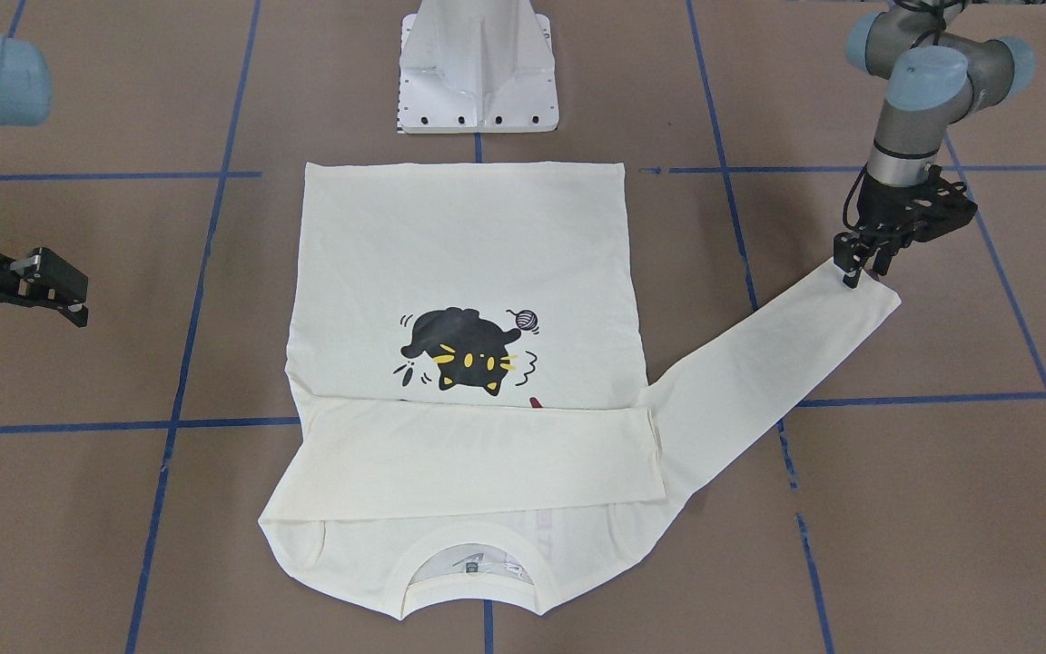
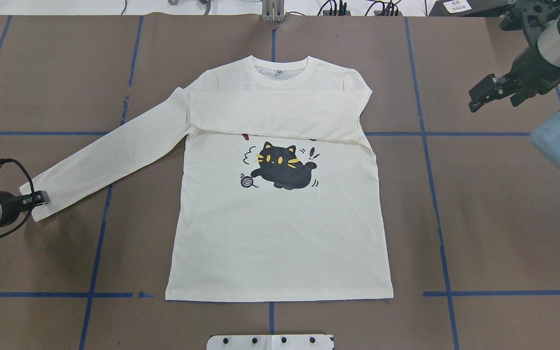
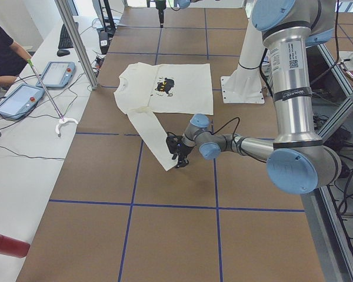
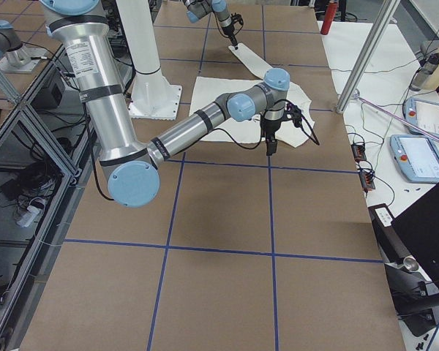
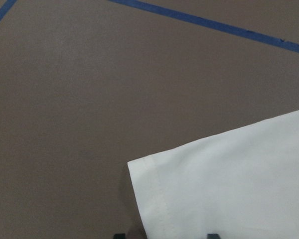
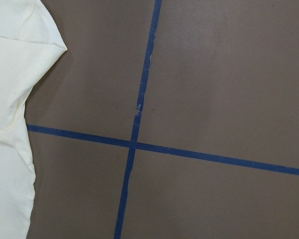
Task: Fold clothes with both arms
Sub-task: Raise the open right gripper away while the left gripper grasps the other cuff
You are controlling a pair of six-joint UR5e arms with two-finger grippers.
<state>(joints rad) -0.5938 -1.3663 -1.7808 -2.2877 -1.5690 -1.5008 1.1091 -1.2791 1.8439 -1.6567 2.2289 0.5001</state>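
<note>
The cream-white T-shirt (image 2: 280, 233) lies flat on the brown table, cat print facing up. One sleeve (image 2: 275, 114) is folded across the chest. The other sleeve (image 2: 110, 155) stretches out flat toward my left arm. My left gripper (image 2: 42, 197) (image 1: 853, 272) is down at that sleeve's cuff (image 5: 214, 189). Its fingertips stand apart on either side of the cuff corner in the left wrist view, open. My right gripper (image 2: 479, 97) (image 1: 69, 291) hovers open and empty beyond the shirt's other side. The right wrist view shows only a shirt edge (image 6: 10, 74).
The white pedestal (image 1: 478, 64) stands just past the shirt's hem. Blue tape lines (image 2: 426, 133) cross the brown table. A side table (image 3: 23, 147) with tablets, a person (image 3: 0, 53) and a red bottle (image 3: 6, 244) lies beyond the collar side.
</note>
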